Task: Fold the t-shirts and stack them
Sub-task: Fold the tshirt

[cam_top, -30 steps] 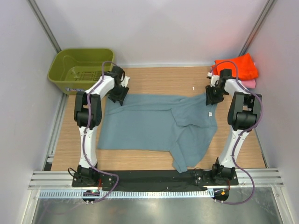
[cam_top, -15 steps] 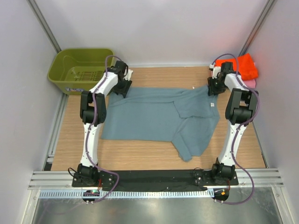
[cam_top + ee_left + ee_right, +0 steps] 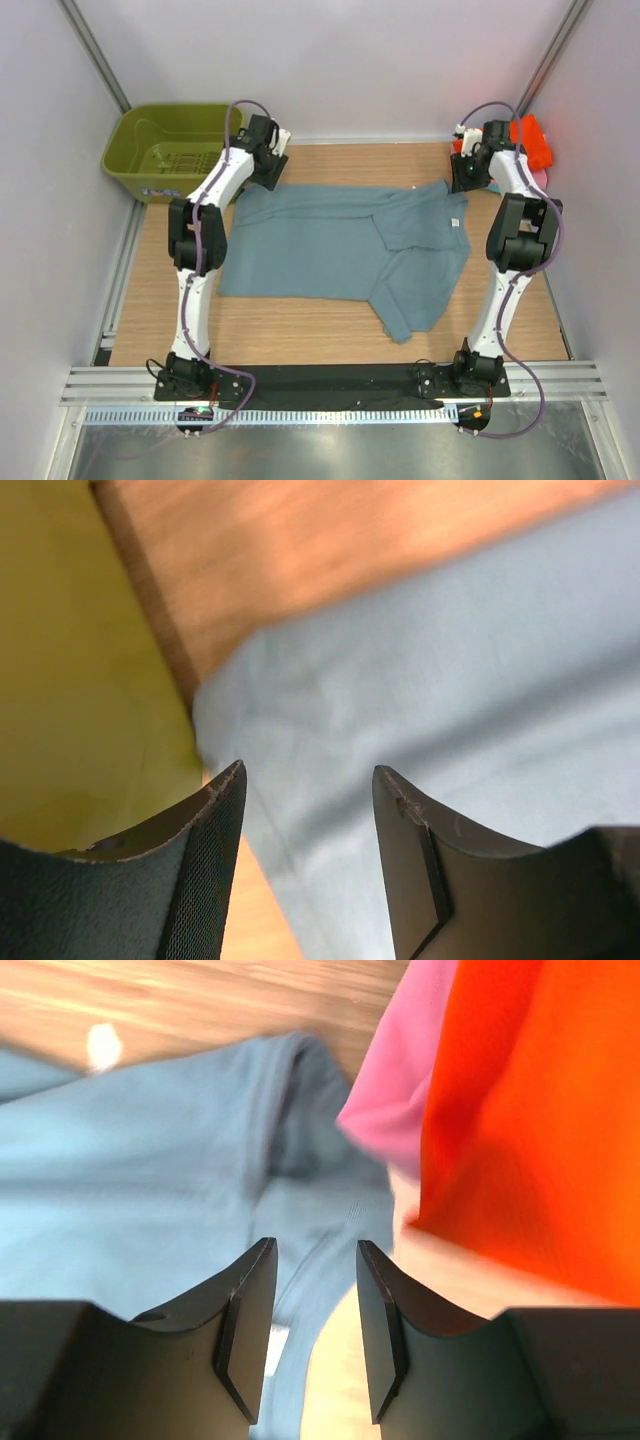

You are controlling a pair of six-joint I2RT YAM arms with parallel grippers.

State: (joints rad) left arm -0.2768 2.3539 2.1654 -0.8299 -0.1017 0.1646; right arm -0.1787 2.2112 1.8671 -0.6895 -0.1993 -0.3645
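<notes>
Blue-grey t-shirt (image 3: 320, 245) beneath left tool (image 3: 309, 770)

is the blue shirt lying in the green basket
No, the blue-grey shirt lies spread on the wooden table, outside the green basket.

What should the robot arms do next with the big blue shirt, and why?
Probably lower both and pinch the far corners of the blue-grey shirt: the left gripper and right gripper hang open near them, and the shirt lies spread out, not yet folded.
</notes>
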